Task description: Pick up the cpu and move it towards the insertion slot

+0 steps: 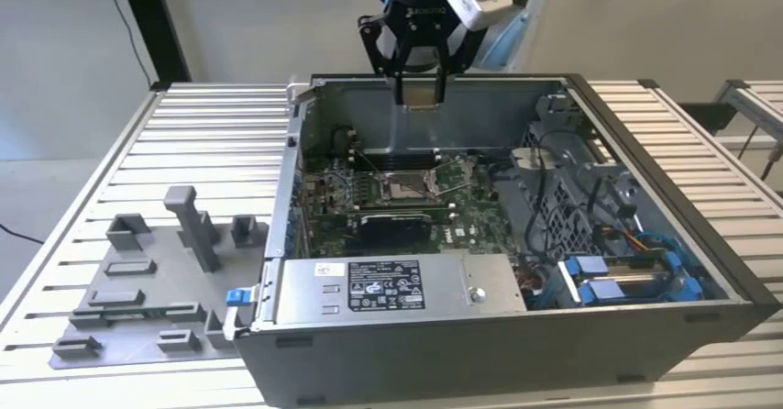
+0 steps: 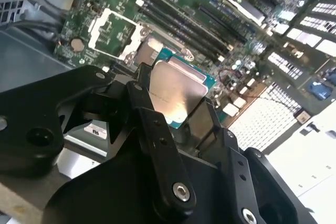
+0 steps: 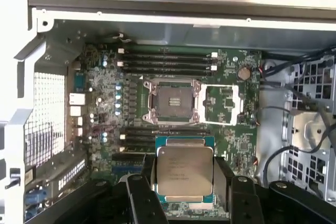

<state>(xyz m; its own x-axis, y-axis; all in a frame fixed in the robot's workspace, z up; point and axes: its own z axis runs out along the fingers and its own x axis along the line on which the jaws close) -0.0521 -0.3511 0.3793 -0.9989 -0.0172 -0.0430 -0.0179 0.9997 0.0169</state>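
My gripper (image 1: pixel 420 95) hangs over the far side of the open computer case and is shut on the cpu (image 1: pixel 420 105). In both wrist views the cpu (image 3: pixel 185 169) (image 2: pixel 178 90) is a flat square chip with a silvery top and green edge, clamped by its sides between the black fingers (image 3: pixel 142 187) (image 2: pixel 147 114). The insertion slot (image 1: pixel 404 186) (image 3: pixel 171 102) lies on the green motherboard below, its silver frame around a dark centre, with the hinged plate folded open beside it. The cpu partly covers the insertion slot (image 2: pixel 147 52) in the second wrist view. The cpu is held well above the board.
The case walls (image 1: pixel 588 106) ring the motherboard. Long memory slots (image 3: pixel 168 62) run beside the socket. A power supply (image 1: pixel 367 285) sits at the case's near side, with cables and blue drive parts (image 1: pixel 624 276) at the exterior view's right. A grey tray (image 1: pixel 147 290) lies on the slatted table.
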